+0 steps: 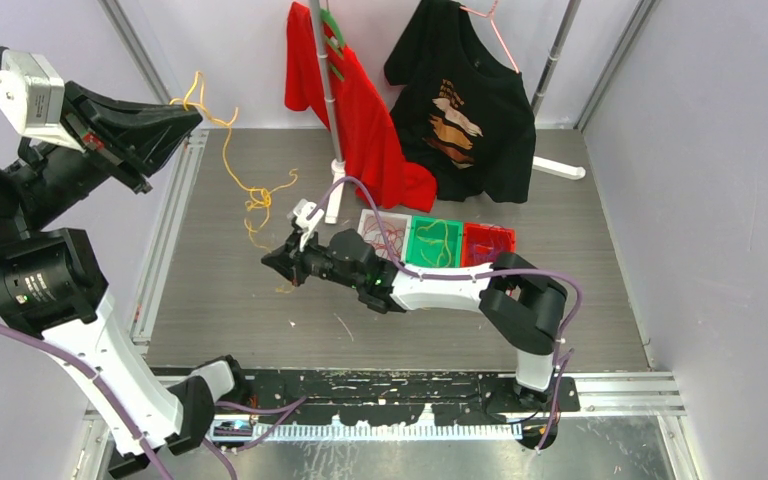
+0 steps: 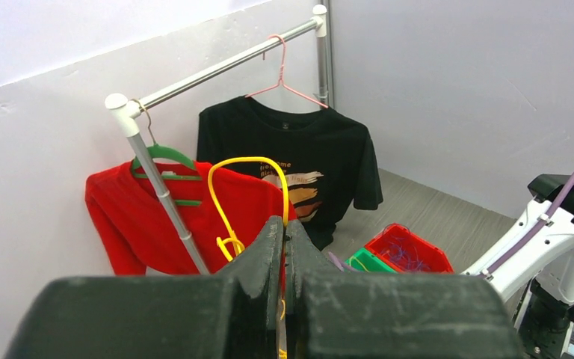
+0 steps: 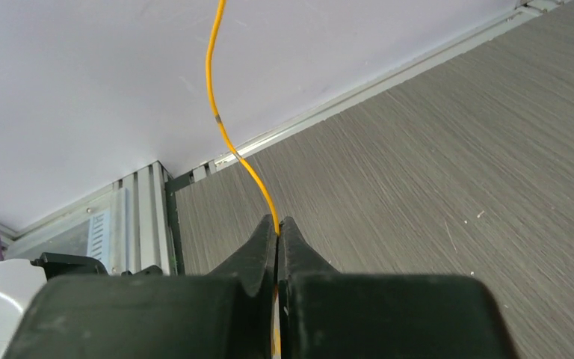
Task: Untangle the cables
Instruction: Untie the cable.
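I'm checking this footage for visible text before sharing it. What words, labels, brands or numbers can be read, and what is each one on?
Black T-shirt: lettering printed above a chest graphic, partly hidden behind the yellow cable and too blurred to read.
Left arm: small white marking on the dark motor housing, too small to read.
No text shows anywhere else, so nothing here can be quoted.

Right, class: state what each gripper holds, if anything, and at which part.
Both are shut on yellow cable. The left gripper pinches it just below a loop; the right gripper pinches a strand lower down. Whether that is one cable or two cannot be told.
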Controlling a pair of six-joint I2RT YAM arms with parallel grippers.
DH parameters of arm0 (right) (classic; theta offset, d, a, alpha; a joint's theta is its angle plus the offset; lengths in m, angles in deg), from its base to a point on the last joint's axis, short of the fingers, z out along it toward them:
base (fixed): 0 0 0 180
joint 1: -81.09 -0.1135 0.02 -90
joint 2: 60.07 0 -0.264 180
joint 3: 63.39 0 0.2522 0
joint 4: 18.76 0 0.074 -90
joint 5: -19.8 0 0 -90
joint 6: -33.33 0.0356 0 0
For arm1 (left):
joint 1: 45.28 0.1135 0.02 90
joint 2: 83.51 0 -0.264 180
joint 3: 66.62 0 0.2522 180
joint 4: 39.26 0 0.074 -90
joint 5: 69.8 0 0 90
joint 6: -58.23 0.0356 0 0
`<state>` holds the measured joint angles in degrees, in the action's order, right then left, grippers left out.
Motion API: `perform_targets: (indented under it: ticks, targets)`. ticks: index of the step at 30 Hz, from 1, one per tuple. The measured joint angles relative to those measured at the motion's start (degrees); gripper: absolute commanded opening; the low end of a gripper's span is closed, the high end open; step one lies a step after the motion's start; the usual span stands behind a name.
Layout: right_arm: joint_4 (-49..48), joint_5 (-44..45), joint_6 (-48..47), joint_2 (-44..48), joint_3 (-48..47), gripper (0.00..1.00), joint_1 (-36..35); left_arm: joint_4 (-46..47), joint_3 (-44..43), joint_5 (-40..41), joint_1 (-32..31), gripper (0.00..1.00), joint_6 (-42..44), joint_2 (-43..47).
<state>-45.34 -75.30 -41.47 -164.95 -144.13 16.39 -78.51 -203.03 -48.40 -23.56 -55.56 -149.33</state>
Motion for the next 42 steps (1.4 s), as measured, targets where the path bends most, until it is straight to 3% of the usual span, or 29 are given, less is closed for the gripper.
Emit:
perform_targets:
  ticks: [8,22,30,42]
  targets:
    - [-1.2,4.0,0.4,0.5,4.9,0.01,0.0,-1.5,-4.0,3.6,0.1,0.0,4.6,-2.8]
    - [-3.7,13.8,6.3,4.9,29.6,0.01,-4.5,-1.9,-21.9,26.9,0.2,0.0,17.7,-17.4]
    - [-9.0,18.3,10.4,7.0,38.9,0.01,-6.9,1.9,-22.2,38.8,0.2,0.0,19.9,-21.4]
    - [-17.1,28.4,17.6,10.1,52.2,0.01,-11.4,10.6,-26.1,47.6,0.2,0.0,22.9,-22.8]
